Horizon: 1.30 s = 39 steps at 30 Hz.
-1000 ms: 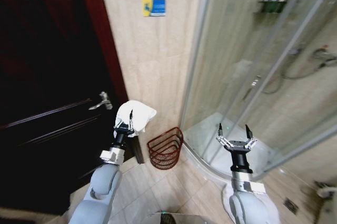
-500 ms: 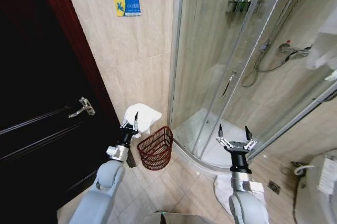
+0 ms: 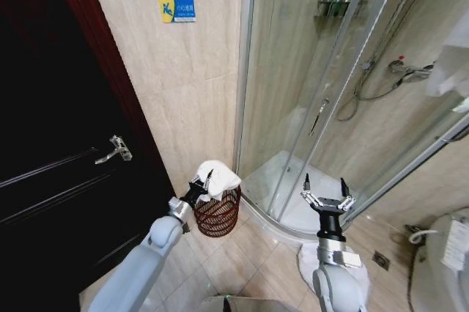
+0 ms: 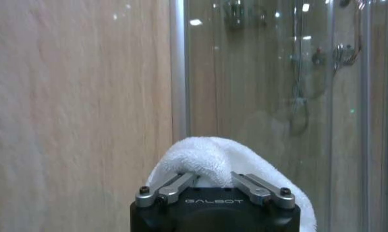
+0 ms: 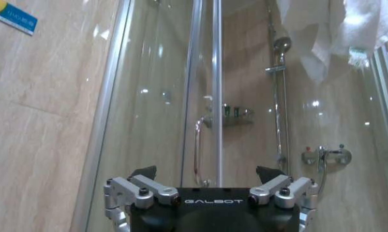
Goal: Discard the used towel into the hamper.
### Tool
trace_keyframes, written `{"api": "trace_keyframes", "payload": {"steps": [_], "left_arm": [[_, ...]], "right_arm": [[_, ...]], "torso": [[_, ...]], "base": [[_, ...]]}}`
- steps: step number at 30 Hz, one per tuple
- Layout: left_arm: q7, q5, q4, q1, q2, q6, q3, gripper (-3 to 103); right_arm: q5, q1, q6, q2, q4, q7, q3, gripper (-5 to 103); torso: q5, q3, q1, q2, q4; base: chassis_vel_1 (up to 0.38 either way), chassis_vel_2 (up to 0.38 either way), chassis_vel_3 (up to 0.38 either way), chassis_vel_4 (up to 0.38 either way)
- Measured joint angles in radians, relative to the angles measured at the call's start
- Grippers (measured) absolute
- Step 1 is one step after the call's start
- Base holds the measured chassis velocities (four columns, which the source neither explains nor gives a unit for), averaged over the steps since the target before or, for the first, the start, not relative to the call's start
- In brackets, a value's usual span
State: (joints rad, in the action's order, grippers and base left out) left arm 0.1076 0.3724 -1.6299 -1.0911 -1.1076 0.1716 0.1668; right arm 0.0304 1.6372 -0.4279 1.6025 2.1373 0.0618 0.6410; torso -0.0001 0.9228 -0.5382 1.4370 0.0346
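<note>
My left gripper [image 3: 206, 181] is shut on a white towel [image 3: 220, 176] and holds it just over the rim of the hamper [image 3: 218, 215]. The hamper is a small reddish-brown wire basket on the floor, against the tiled wall beside the shower. In the left wrist view the towel [image 4: 213, 155] bulges out between the two fingers [image 4: 175, 184], hiding their tips. My right gripper [image 3: 323, 183] stands open and empty in front of the shower glass, well to the right of the hamper. The right wrist view also shows the right gripper [image 5: 207, 174] spread wide.
A dark wooden door [image 3: 51, 180] with a metal handle [image 3: 115, 149] fills the left. The curved glass shower enclosure [image 3: 322, 107] rises right of the hamper. A white mat [image 3: 308, 261] lies on the floor by my right arm. Tiled floor lies in front of the hamper.
My left gripper has carried the towel right and down, from beside the door frame to just above the hamper's rim. The right gripper stays where it was, open.
</note>
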Motion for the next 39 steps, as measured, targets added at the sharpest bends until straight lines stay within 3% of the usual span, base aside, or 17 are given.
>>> {"api": "trace_keyframes", "payload": {"steps": [6, 14, 17, 21, 39], "left_arm": [[0.019, 0.004, 0.216, 0.154, -0.044, 0.043, -0.093, 6], [0.046, 0.01, 0.41, 0.254, -0.068, 0.091, -0.164, 6], [0.087, -0.004, 0.532, 0.315, -0.078, 0.152, -0.197, 6], [0.103, -0.021, 0.633, 0.357, -0.102, 0.186, -0.214, 6], [0.137, -0.091, 0.988, 0.506, -0.178, 0.241, -0.346, 6]], "right_arm": [[-0.006, 0.008, 0.012, -0.025, 0.009, 0.0, 0.005, 100], [0.012, 0.023, 0.006, -0.034, 0.001, -0.007, -0.002, 100], [0.022, 0.043, -0.017, -0.023, -0.002, -0.026, -0.008, 100], [0.024, 0.058, -0.029, -0.03, -0.002, -0.04, -0.01, 100], [0.023, 0.058, -0.031, -0.043, -0.006, -0.043, -0.008, 100]], "torso": [[0.0002, 0.0, 0.0, 0.0, -0.0003], [0.0001, 0.0, 0.0, 0.0, 0.0], [0.0003, 0.0, 0.0, 0.0, 0.0001], [0.0001, 0.0, 0.0, 0.0, -0.0001], [0.0002, 0.0, 0.0, 0.0, 0.0]], "base": [[0.0, 0.0, 0.0, 0.0], [0.0, 0.0, 0.0, 0.0], [0.0, 0.0, 0.0, 0.0], [0.0, 0.0, 0.0, 0.0], [0.0, 0.0, 0.0, 0.0]]}}
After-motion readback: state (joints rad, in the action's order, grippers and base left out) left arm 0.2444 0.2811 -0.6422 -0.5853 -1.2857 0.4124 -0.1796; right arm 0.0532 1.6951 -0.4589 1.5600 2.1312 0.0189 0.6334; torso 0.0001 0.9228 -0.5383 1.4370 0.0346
